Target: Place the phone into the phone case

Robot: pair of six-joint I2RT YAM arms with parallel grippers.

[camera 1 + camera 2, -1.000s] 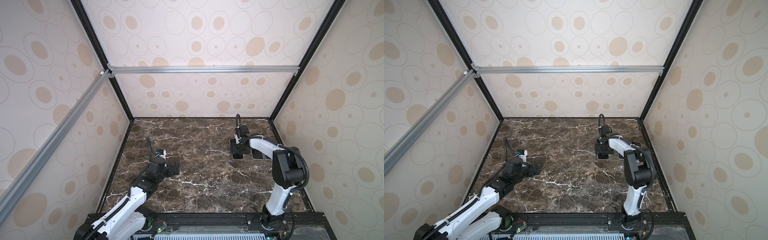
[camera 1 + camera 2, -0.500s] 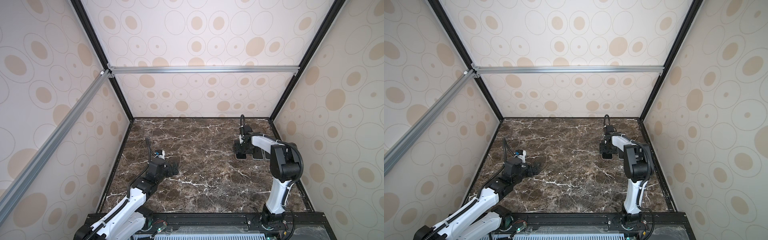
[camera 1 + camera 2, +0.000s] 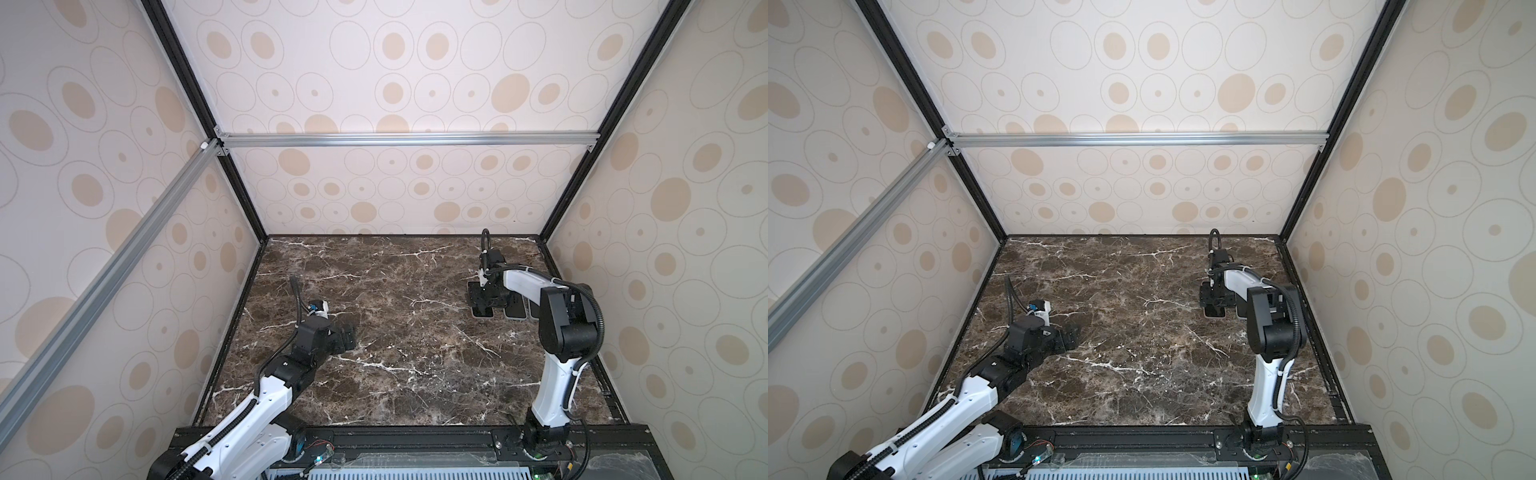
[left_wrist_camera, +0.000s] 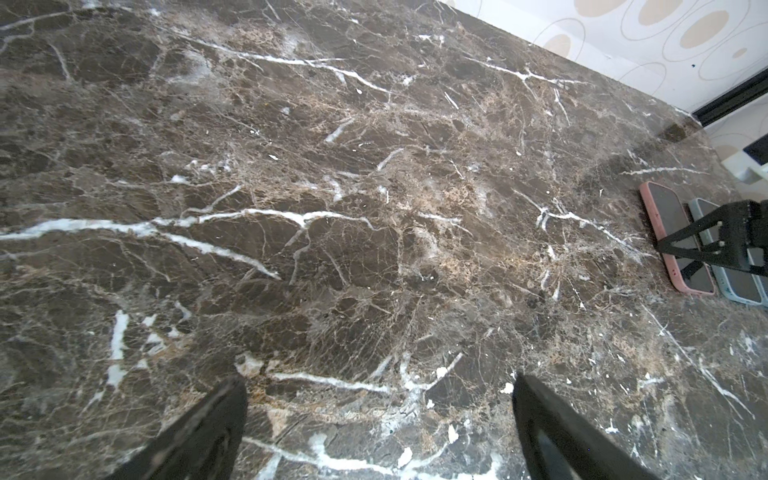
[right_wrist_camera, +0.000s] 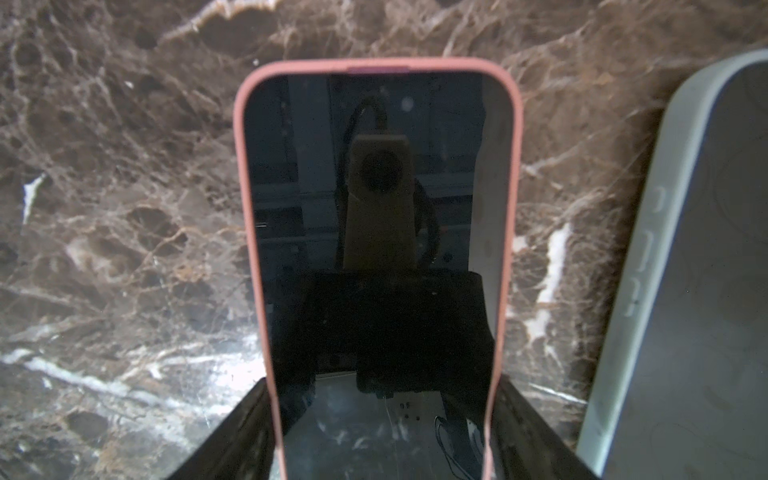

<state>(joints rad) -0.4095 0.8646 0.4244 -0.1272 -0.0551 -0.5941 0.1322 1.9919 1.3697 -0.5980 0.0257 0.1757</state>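
Phone (image 5: 374, 208) seated screen-up in pink case (image 5: 513, 174), lying on marble table (image 5: 124, 208) toward far right side in both top views; right gripper (image 5: 380, 386) closed against both long edges of pink case; pale blue case (image 5: 681, 291) just beside; left gripper (image 4: 378, 379) spread wide above table, well apart.

Pale case (image 5: 685, 291) lies just beside the phone (image 5: 374, 208), another cased phone to its right; table (image 3: 395, 332) otherwise open.

The phone (image 5: 374, 199) looks glossy, the pink case (image 5: 513, 166) matt, the tabletop (image 5: 124, 199) polished.
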